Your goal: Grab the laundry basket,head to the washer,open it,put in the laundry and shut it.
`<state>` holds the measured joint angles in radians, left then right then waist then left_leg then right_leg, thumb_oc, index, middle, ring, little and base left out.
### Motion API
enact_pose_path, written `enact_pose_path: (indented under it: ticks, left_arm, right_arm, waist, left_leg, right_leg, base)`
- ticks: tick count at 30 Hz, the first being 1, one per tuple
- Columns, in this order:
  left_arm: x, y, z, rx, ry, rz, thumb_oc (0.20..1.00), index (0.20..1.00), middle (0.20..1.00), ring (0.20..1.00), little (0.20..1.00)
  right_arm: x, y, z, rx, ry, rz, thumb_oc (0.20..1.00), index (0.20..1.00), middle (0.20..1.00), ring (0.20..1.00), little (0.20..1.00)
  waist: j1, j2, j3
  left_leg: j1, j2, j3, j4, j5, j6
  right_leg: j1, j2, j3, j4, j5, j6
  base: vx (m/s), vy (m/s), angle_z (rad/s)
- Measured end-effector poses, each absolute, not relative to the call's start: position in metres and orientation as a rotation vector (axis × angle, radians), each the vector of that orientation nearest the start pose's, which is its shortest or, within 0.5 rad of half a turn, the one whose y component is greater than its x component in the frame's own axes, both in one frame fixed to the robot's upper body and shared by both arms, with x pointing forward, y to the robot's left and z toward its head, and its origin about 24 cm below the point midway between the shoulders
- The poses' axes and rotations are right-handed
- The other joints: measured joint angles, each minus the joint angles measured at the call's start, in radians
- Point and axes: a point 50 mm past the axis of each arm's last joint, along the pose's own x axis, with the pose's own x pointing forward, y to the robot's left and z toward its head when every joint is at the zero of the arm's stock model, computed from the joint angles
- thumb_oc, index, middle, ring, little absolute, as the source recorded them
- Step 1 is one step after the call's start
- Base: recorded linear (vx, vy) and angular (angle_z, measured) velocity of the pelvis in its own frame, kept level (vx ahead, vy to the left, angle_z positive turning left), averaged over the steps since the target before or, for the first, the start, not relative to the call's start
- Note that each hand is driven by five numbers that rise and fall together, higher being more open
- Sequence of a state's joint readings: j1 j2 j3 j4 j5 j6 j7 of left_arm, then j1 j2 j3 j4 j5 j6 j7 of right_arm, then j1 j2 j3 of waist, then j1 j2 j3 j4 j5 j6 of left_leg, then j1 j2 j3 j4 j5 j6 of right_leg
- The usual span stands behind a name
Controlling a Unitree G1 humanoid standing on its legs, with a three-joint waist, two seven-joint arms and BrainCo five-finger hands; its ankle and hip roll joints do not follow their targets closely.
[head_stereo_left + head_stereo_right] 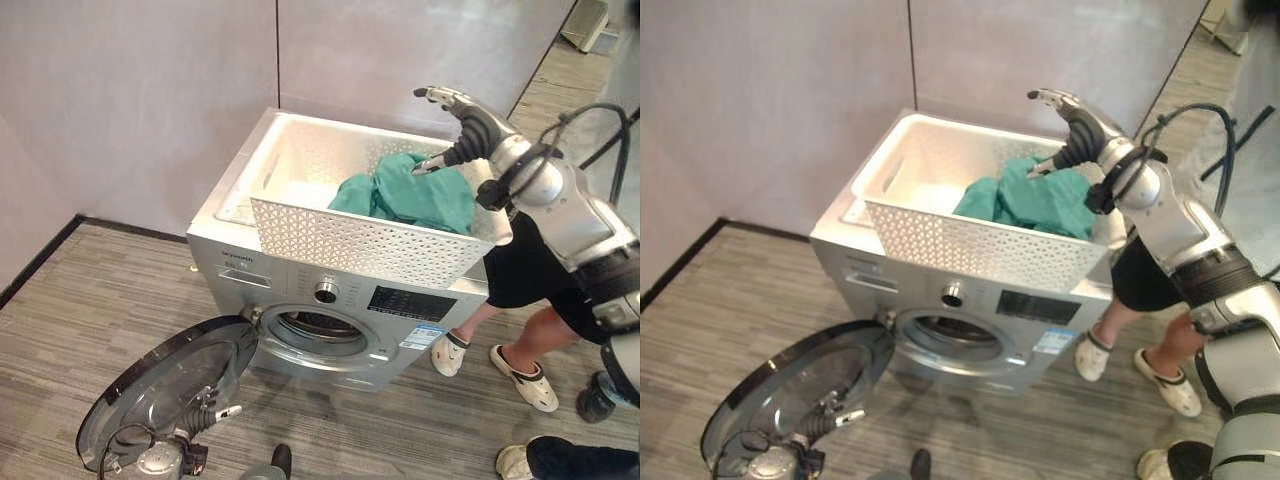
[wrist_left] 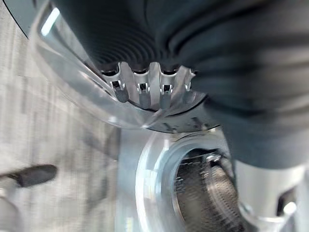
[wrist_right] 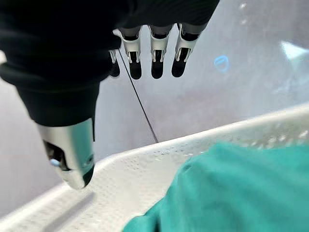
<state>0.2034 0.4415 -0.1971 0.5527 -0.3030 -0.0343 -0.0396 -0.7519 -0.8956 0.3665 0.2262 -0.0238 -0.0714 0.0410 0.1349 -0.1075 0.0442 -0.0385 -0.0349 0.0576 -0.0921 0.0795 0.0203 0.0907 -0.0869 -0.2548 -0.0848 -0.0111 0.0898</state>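
Laundry point(image 1: 415, 195), a green cloth, lies bunched in the white basket point(image 1: 350, 240), toward its right side. Right above it hangs the right hand point(image 1: 462, 120), its fingers point(image 3: 154, 53) straight and spread, holding nothing. The thumb tip is very near the cloth, but I cannot tell if it touches. That basket sits on top of the silver washer point(image 1: 300, 290). The washer's round door point(image 1: 165, 385) is swung wide open, low and to the left. The left hand point(image 1: 205, 412) is at this door, and its fingers point(image 2: 141, 92) are open by the door's clear bowl. A person's legs and white shoes point(image 1: 525, 380) stand just right of the washer.
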Motion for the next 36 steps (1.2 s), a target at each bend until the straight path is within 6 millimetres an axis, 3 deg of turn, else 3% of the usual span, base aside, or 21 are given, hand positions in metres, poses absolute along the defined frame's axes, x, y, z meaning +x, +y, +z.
enact_pose_path:
  ticks: [6,36]
  left_arm:
    - [0.130,0.256,-0.099,0.172,0.785,0.034,1.000,1.000,1.000,1.000,1.000]
    - [0.124,0.254,-0.108,0.179,0.840,0.028,1.000,1.000,1.000,1.000,1.000]
  right_arm:
    - [0.330,-0.235,0.224,-0.967,-0.418,0.085,1.000,1.000,1.000,1.000,1.000]
    - [0.327,-0.231,0.216,-0.961,-0.427,0.085,1.000,1.000,1.000,1.000,1.000]
  waist:
    - [-0.004,-0.010,0.015]
    - [-0.010,-0.005,0.013]
  left_leg:
    - [0.000,-0.003,0.001,0.000,-0.003,-0.001]
    - [0.018,-0.005,0.002,0.000,-0.005,0.002]
  right_leg:
    - [0.001,-0.004,0.001,0.000,0.000,0.001]
    - [0.017,-0.007,0.001,0.000,0.001,0.004]
  base:
    - [0.00,0.001,-0.01]
    - [0.00,0.000,0.00]
